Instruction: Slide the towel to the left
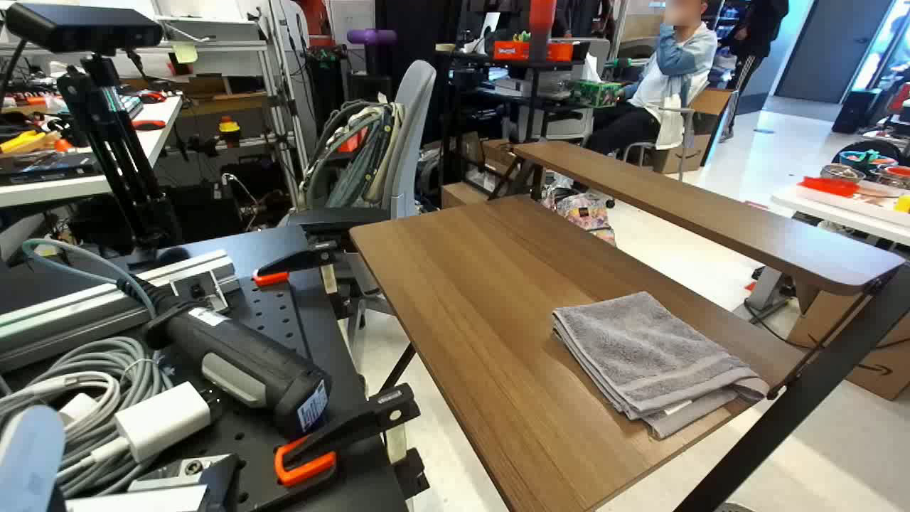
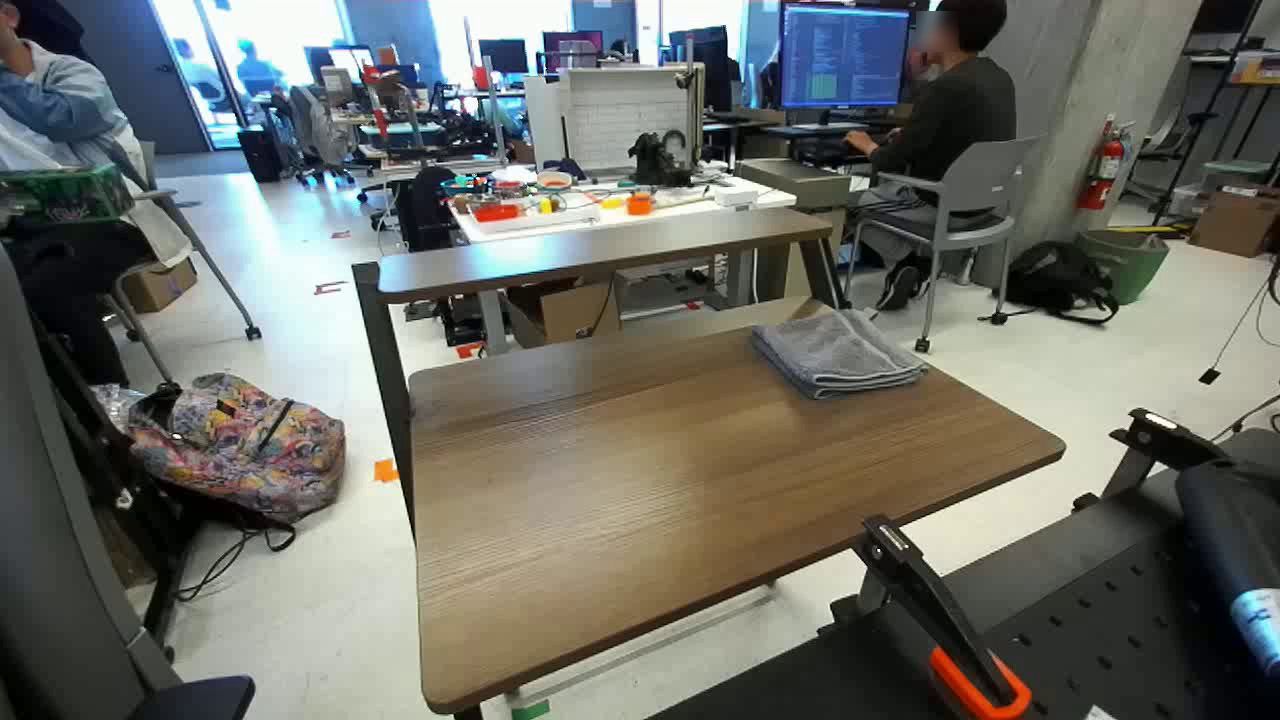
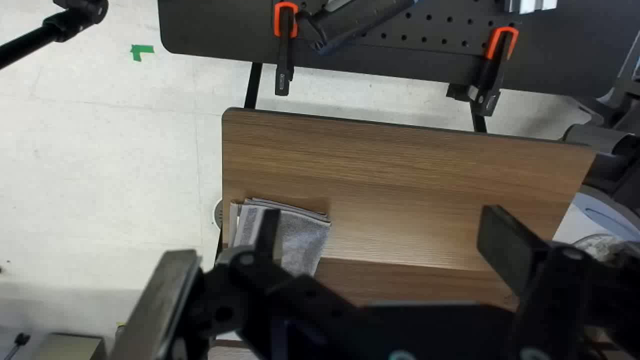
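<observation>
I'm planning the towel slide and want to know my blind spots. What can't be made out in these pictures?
Part of the towel: hidden in the wrist view by the gripper.
Underside of the towel: face down on the tabletop, unseen in every view.
Text on the monitor: too small to read in an exterior view.
Rest of the black handheld tool: cut off by an exterior view's right edge.

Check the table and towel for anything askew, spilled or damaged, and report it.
The towel looks slightly askew: at its end by the short edge of the table, lower layers poke out unevenly past the top fold. The wrist view also shows its edges fanned. I see no spill or damage.
</observation>
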Available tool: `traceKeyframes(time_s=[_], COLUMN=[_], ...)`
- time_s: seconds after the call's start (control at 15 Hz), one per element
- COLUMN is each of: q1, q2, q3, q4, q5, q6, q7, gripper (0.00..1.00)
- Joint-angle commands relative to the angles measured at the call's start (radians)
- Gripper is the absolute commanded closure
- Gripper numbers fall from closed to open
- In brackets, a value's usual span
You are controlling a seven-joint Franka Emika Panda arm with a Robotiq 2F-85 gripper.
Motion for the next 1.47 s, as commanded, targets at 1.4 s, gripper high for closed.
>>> traceKeyframes(time_s=[1.4], q1=[0.058], q2=[0.147], q3=[0.015], q4=[0.050], q5=[0.160], q6=[0.076], q7=[0.100], gripper=[0.00])
